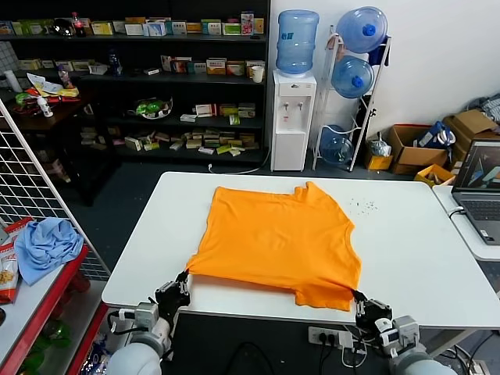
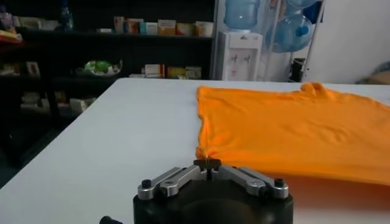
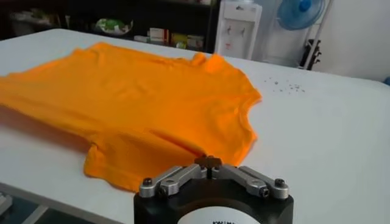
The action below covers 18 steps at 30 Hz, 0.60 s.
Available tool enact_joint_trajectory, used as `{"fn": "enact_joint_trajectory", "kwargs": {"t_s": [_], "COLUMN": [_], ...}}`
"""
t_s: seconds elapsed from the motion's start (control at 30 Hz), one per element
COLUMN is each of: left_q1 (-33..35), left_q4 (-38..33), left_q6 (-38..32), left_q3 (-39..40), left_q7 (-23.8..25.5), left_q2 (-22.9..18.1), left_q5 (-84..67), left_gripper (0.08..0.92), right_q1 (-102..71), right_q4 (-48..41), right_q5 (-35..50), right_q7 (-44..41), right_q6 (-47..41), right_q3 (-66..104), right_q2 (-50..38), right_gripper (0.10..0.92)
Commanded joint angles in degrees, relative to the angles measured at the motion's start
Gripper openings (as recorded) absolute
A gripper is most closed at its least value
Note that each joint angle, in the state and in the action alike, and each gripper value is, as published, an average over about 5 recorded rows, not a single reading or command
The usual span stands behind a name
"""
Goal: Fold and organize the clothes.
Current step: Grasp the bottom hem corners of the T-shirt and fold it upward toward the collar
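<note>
Two grippers sit at the bench's near edge. The left gripper has its fingers pinched on the near-left corner of the orange T-shirt; the right gripper has its fingers pinched on the near-right corner. The shirt lies flat mid-bench, collar toward the right.

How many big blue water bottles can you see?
4. One bottle sits on the white dispenser. Three are on the rack beside it: top, middle, bottom. More could be hidden.
</note>
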Motion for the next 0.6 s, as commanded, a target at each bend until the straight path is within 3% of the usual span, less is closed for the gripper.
{"fn": "enact_joint_trajectory", "kwargs": {"t_s": [0.03,0.33,0.6], "left_q1": [3.95,-5.82,-14.47], "left_q4": [-3.55,4.0,12.87], "left_q6": [-1.06,-3.15,-3.03], "left_q3": [-1.46,1.61,3.87], "left_q7": [-0.15,0.91,0.64], "left_q2": [1.13,-2.54,-4.55], "left_q5": [1.66,5.68,4.96], "left_gripper": [0.09,0.09,0.09], "right_q1": [-4.4,7.93,21.18], "right_q4": [4.06,-4.55,-17.38], "right_q5": [-3.59,-0.9,2.56], "right_q7": [0.67,-0.98,-2.79], "right_q6": [1.47,8.13,10.82], "right_q3": [0.74,-1.74,-4.54], "right_q2": [-0.61,-1.85,-4.14], "right_gripper": [0.124,0.124,0.124]}}
